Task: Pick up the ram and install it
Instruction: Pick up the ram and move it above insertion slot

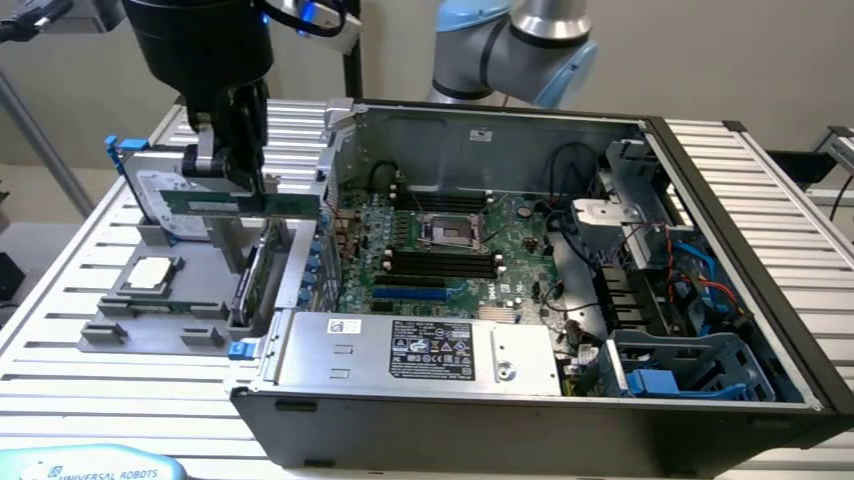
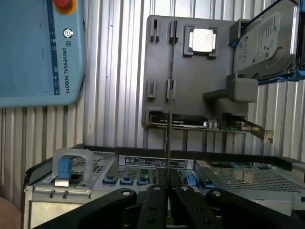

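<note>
In the exterior view, the ram (image 1: 287, 205) is seen clamped in the end effector (image 1: 234, 190), with its long side roughly level and its green face turned towards the camera. It is held clear above the grey fixture (image 1: 147, 330) on the worktop (image 1: 54, 380), at the exterior view's left of the open case (image 1: 534, 420). The pick-up is therefore judged done. The motherboard (image 1: 454, 235) is seen inside the case, and its dark slots (image 1: 434, 262) are empty and well apart from the ram, so the carry to the board and the seating are judged left to do. A processor (image 1: 147, 272) is seen resting on the fixture below. In the wrist view, the ram (image 2: 167, 138) is seen edge-on as a thin dark line running out from between the closed fingers of the end effector (image 2: 167, 186). The fixture (image 2: 190, 95) lies beyond it, with the processor (image 2: 202, 39) and a hard drive (image 2: 267, 38) seated in it. The rim of the case (image 2: 143, 160) crosses between the fingers and the fixture. A blue pendant (image 2: 38, 47) lies on the worktop beside the fixture.
</note>
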`<state>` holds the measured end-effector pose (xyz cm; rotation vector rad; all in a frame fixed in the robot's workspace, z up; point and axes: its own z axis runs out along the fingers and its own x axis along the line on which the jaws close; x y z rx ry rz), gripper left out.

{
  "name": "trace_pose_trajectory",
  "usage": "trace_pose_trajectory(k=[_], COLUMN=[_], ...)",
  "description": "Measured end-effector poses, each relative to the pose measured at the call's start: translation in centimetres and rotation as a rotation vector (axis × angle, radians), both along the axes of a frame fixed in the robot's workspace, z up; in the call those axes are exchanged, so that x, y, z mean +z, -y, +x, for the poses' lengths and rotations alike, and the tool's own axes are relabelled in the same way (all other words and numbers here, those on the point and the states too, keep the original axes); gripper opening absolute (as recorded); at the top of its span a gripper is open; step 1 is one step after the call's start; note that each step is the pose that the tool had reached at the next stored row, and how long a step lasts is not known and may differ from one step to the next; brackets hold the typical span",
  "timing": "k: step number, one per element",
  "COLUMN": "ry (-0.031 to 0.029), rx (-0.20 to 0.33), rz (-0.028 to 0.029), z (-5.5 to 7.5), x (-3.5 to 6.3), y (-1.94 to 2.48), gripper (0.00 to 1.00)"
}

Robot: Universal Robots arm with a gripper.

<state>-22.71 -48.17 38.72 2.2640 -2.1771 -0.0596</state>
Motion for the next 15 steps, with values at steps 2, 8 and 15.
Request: trace_pose_trajectory(k=[2,8,15], ry=[-0.0012,-0.0082,-0.0181], rx=[0.000,0.000,0.000], rz=[0.0008,0.0012,0.0013], z=[0.9,3.5,6.4], x=[0.01,0.02,0.03], y=[-0.02,-0.09,-0.18], gripper=[0.14,0.14,0.14])
